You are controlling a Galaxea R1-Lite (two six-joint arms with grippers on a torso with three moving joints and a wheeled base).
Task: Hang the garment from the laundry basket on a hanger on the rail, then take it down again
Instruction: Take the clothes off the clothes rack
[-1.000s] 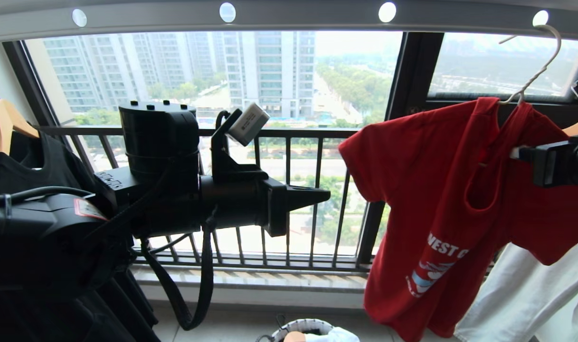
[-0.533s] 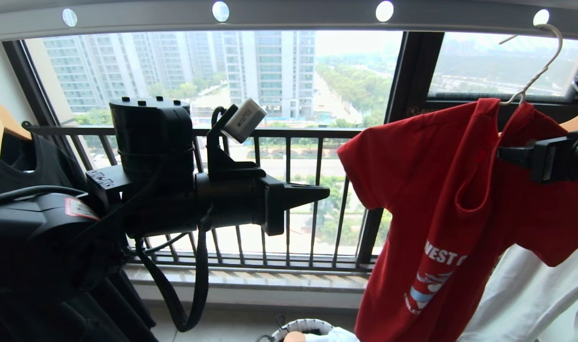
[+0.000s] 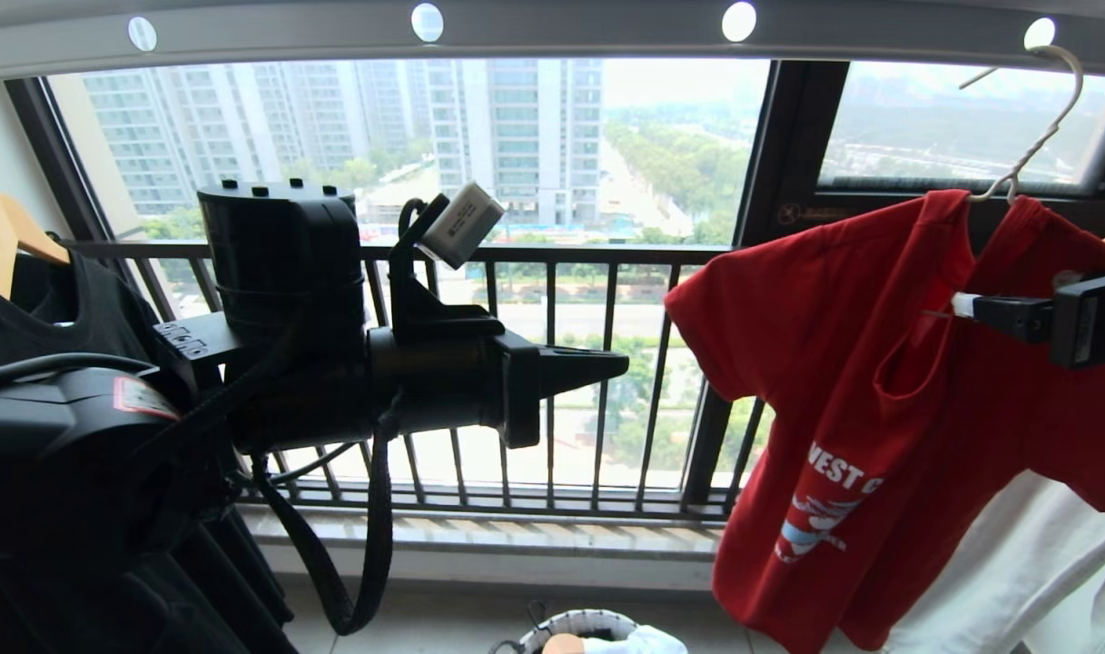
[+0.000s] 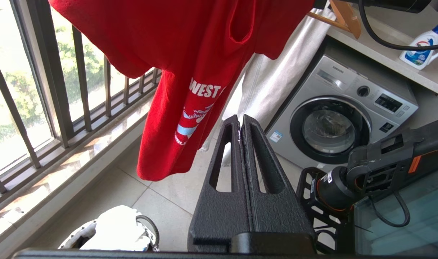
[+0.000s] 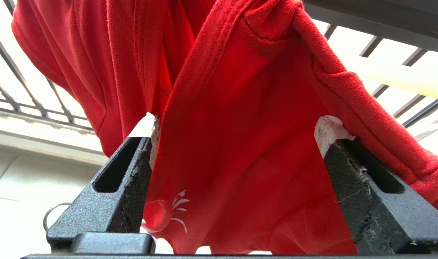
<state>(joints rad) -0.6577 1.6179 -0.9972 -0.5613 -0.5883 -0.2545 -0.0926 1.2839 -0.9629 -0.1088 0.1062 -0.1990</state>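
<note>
Daylight is flooding in through the black window railing (image 3: pixel 552 381), and the largest shape before it is the left arm, holding level across the middle of the room. Its left gripper (image 3: pixel 606 367) is pointing at the bars with the fingers (image 4: pixel 240 158) pressed flat together, carrying nothing.

Hanging to the right is the red garment (image 3: pixel 843 391), drooping lopsidedly, its white lettering and light-blue print showing low on the cloth. One shoulder is riding high and spreading toward the window, while the rest is sagging down past a white cloth (image 3: pixel 1015 563) behind it. A washing machine (image 4: pixel 341 118) is standing further back with a detergent bottle (image 4: pixel 422 48) on the shelf above it.

Overhead the grey rail (image 3: pixel 552 32) is running the width of the room, and the pale wire hanger (image 3: pixel 1038 127) is hooking into one of its holes at the far right, its neck dipping into the shirt's collar.

The right gripper (image 3: pixel 965 304) is reaching in from the right edge at collar height. Its fingers (image 5: pixel 139 144) are standing spread wide with red cloth lying between them, clamping nothing.

Down on the floor, the laundry basket (image 3: pixel 597 622) is peeking in, white fabric bunching inside.
</note>
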